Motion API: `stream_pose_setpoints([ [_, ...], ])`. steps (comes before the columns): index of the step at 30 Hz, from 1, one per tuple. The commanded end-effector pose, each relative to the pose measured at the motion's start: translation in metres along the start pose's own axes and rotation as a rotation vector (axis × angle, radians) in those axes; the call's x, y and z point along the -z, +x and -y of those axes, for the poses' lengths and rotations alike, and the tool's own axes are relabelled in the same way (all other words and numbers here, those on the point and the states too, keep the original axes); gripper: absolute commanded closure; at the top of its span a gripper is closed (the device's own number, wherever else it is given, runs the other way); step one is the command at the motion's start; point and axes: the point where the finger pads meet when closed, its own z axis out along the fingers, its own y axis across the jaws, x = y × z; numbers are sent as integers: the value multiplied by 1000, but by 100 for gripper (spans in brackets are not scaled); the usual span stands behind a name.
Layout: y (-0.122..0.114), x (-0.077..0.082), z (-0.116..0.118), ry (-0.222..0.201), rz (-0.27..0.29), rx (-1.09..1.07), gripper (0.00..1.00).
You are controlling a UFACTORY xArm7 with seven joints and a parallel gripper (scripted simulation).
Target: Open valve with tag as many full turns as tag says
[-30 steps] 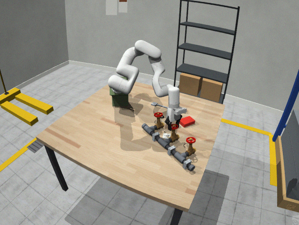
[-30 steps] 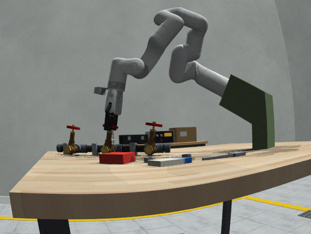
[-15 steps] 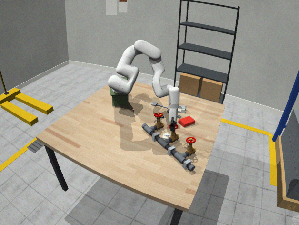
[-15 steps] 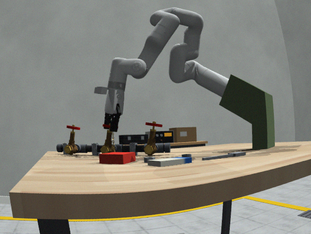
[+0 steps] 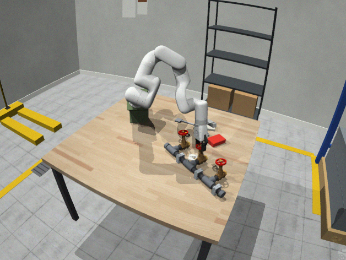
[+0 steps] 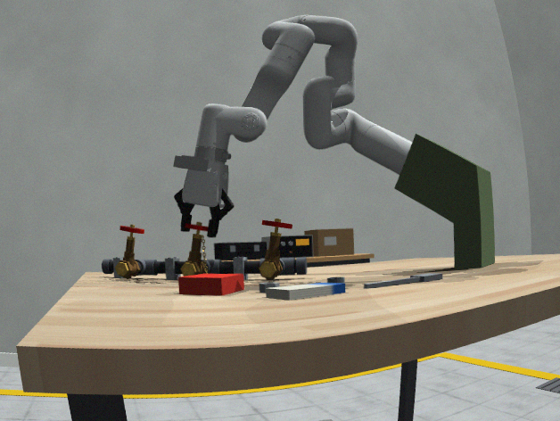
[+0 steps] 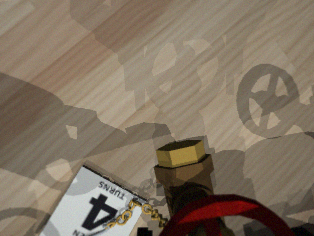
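Note:
Three brass valves with red handwheels stand on a grey pipe (image 5: 193, 167) on the wooden table. My gripper (image 5: 200, 145) points straight down and is open just over the middle valve's handwheel (image 6: 196, 227). The handwheel also shows in the wrist view (image 7: 225, 217) at the bottom edge, above the valve's brass body (image 7: 181, 165). A white tag (image 7: 97, 207) hangs from this valve by a gold chain (image 7: 140, 207) and reads "4 TURNS". The far valve (image 5: 183, 139) and the near valve (image 5: 220, 167) stand untouched on either side.
A red block (image 5: 216, 140) lies just right of the gripper. A grey and blue flat tool (image 6: 305, 290) and a dark bar (image 6: 397, 280) lie on the table. A black shelf (image 5: 237, 60) with cardboard boxes stands behind the table.

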Motion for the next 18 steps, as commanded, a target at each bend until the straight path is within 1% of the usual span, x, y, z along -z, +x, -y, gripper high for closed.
stream_pose_setpoints([
  [1,3,2,0,10,-37,231,100],
  [2,3,2,0,10,-37,231,100],
  [3,3,2,0,12,-47,369,100],
  [9,3,2,0,15,-67,603,100],
  [18,3,2,0,14,-68,643,100],
])
